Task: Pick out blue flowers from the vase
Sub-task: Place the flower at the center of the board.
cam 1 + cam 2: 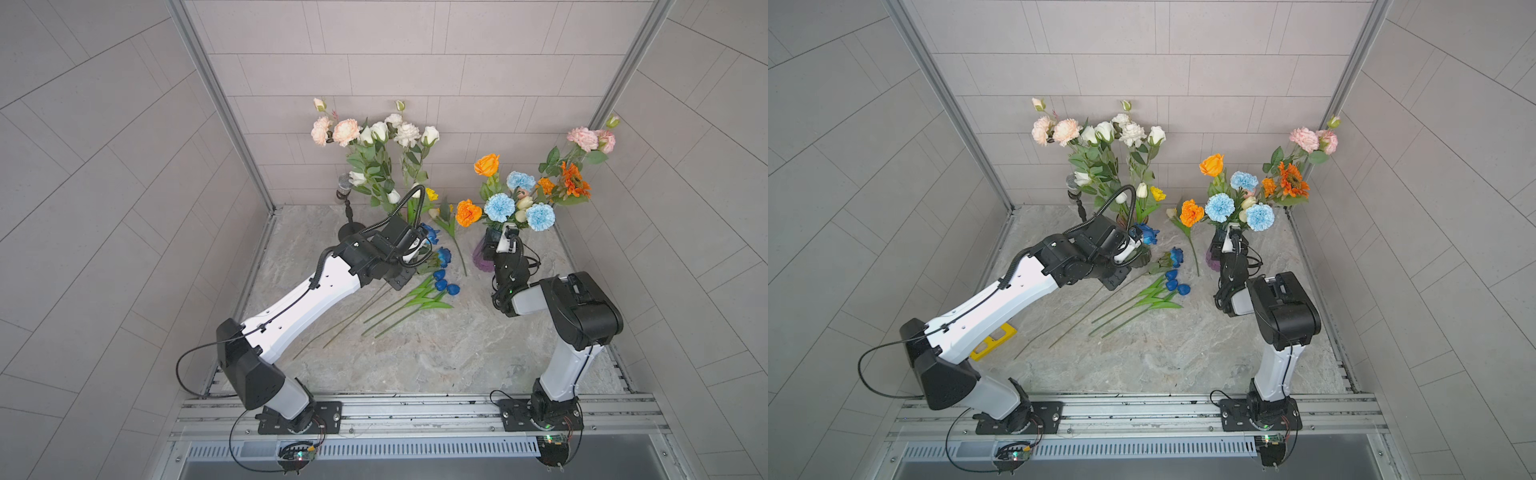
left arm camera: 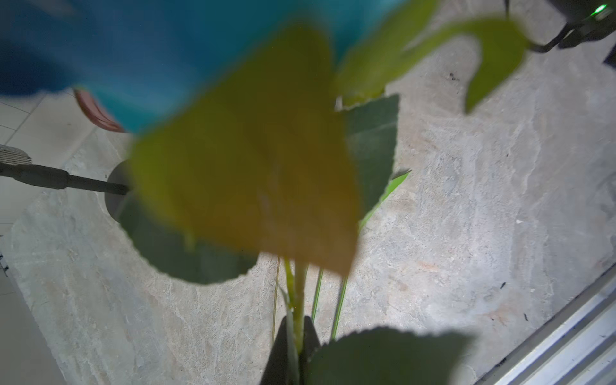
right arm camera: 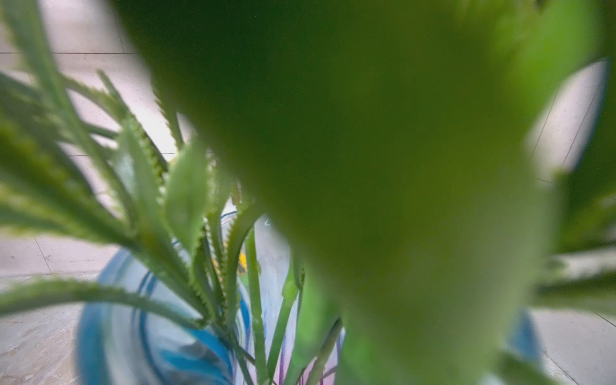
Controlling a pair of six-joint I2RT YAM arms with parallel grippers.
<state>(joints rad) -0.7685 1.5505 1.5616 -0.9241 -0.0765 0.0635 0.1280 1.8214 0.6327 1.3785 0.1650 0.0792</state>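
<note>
Left wrist: jaws around rose stem point(image 2: 300, 293)

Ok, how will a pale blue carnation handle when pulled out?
Likely top-heavy: the carnation has a big frilly head on a thin stem, so it may sway. Stems crowd the purple vase, so pulling could snag or tip it.

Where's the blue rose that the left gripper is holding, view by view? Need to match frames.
In a top view: blue rose, mid-frame, bloom up off the table.
In a top view: same bloom, mid-frame.
Left wrist: close blurred blue mass behind leaves; stem clamped in the left gripper.
Right wrist: not in it.
Landmark: the microphone, shared by all but the right wrist.
</note>
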